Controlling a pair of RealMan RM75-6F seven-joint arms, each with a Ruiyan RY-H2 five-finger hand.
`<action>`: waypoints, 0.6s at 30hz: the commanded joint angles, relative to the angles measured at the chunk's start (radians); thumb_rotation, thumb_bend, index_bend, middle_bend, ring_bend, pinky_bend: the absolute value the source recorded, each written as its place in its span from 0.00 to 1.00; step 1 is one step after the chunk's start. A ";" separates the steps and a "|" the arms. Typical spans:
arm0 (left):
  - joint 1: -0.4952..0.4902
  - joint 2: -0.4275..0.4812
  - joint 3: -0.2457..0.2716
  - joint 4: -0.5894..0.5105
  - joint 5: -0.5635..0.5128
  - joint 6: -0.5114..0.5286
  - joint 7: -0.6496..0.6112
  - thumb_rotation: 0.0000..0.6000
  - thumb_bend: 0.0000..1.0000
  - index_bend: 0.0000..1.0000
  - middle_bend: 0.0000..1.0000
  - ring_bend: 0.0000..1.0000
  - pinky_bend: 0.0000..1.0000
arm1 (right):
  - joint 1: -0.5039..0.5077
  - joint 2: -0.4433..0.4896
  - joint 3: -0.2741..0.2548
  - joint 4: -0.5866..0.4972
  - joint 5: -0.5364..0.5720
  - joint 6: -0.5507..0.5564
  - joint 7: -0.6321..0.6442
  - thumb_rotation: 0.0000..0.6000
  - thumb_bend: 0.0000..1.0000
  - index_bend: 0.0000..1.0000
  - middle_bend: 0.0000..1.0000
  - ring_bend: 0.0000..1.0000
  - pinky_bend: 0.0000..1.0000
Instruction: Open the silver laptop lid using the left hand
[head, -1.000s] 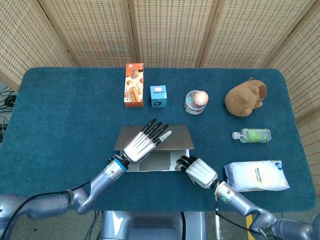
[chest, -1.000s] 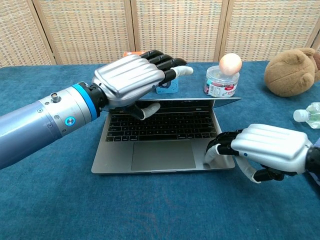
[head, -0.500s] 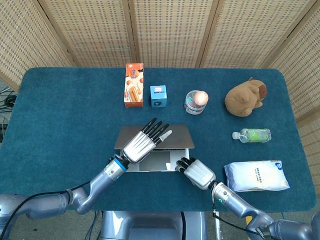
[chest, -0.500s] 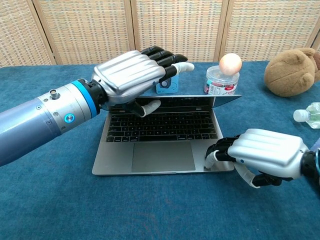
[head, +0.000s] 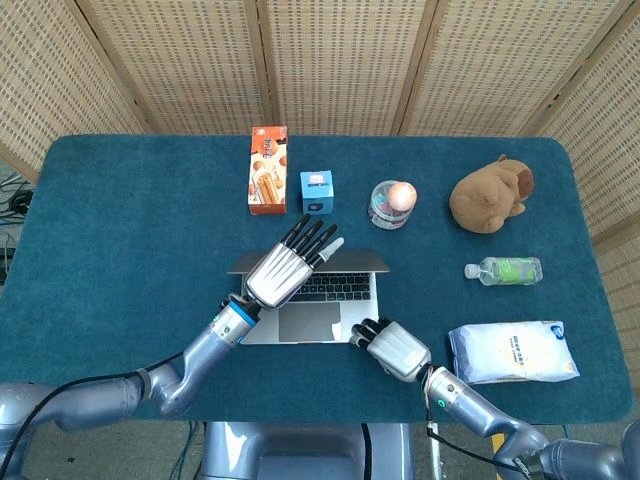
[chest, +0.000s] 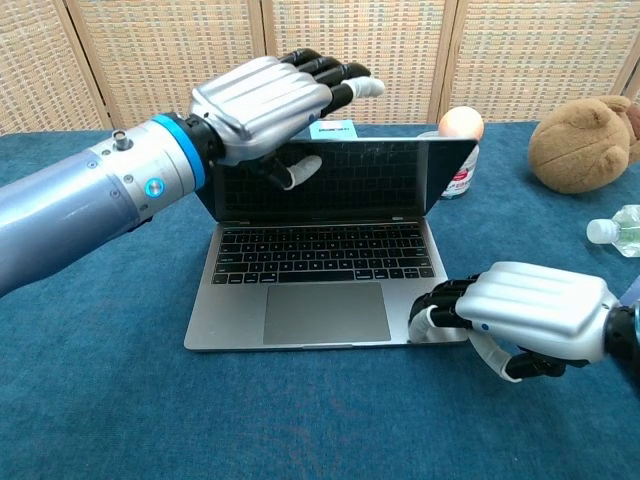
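Note:
The silver laptop (head: 312, 318) (chest: 325, 262) lies near the table's front edge. Its lid (chest: 345, 178) stands about upright, with the dark screen facing me. My left hand (head: 285, 270) (chest: 265, 105) is at the lid's upper left corner. Its thumb touches the screen side and its fingers stretch out straight above and past the lid's top edge. My right hand (head: 395, 348) (chest: 530, 310) has its fingers curled in. Their tips rest on the front right corner of the laptop's base.
Along the back stand an orange snack box (head: 267, 170), a small blue box (head: 317, 192), a jar with a ball on top (head: 392, 204) and a brown plush toy (head: 490, 194). A green-labelled bottle (head: 505, 270) and a white packet (head: 512, 351) lie at the right.
The lid has swung up from a low angle to about upright. My left hand has risen and moved back with it. The right hand has stayed on the base's corner.

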 joint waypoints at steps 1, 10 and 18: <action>-0.017 0.000 -0.024 0.011 -0.024 -0.007 0.016 1.00 0.51 0.00 0.00 0.00 0.00 | 0.003 0.001 0.000 -0.003 0.000 0.001 0.004 1.00 1.00 0.23 0.20 0.17 0.28; -0.061 0.001 -0.074 0.041 -0.087 -0.032 0.021 1.00 0.51 0.00 0.00 0.00 0.00 | 0.018 0.002 -0.001 0.002 -0.001 0.000 0.021 1.00 1.00 0.23 0.20 0.17 0.28; -0.105 -0.012 -0.108 0.108 -0.142 -0.051 0.019 1.00 0.51 0.00 0.00 0.00 0.00 | 0.030 0.002 -0.003 0.000 -0.015 0.012 0.033 1.00 1.00 0.23 0.20 0.17 0.28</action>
